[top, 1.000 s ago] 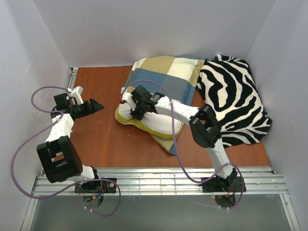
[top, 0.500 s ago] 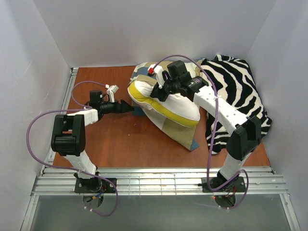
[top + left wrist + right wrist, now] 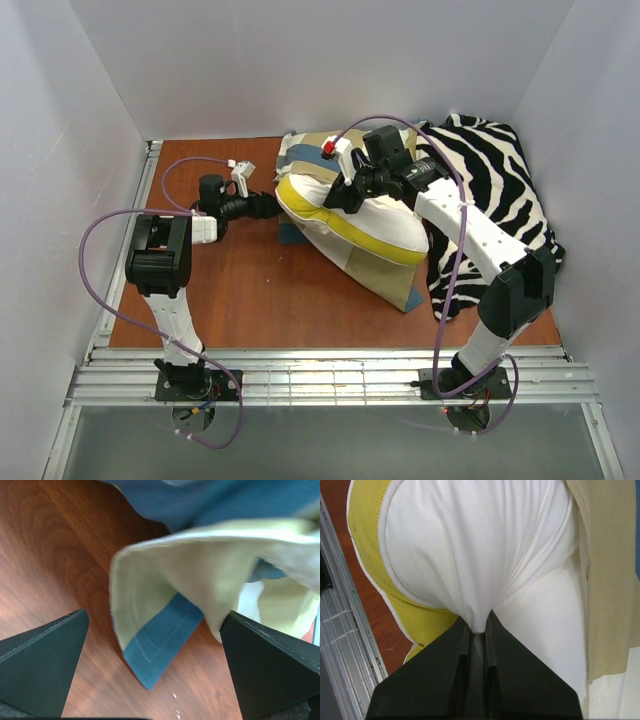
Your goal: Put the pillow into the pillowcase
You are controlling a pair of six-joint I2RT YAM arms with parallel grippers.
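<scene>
right claw (image 3: 477, 626): fingers pressed together on a pinch of the pillow's white cloth; folds fanning out from the tips
pillow (image 3: 372, 222): gripped near its left end by right claw, that end raised off the table; white face up, yellow band along the lower edge; bulk running off to the right of and nearer than right claw
pillowcase (image 3: 372, 268): under the pillow; tan and cream panel showing below the yellow band, checked part showing behind right claw toward the back wall
tan cloth beside right claw: laps over the white face just right of the tips in the wrist view; whether that end of the pillow sits inside the cover, cannot tell
left claw (image 3: 154, 625): fingers wide apart, gripping nothing; low over the wood
pillowcase corner: straight ahead of left claw, in the gap between the two fingers; cream flap folded over, blue edging, tip on the wood; no contact with either finger seen
claw to claw: left claw just left of the pillow's yellow end; right claw near, up and to the right
zebra-striped cloth (image 3: 490, 205): right of right claw, spread out beyond that arm
table (image 3: 230, 285): reddish wood beneath both claws
</scene>
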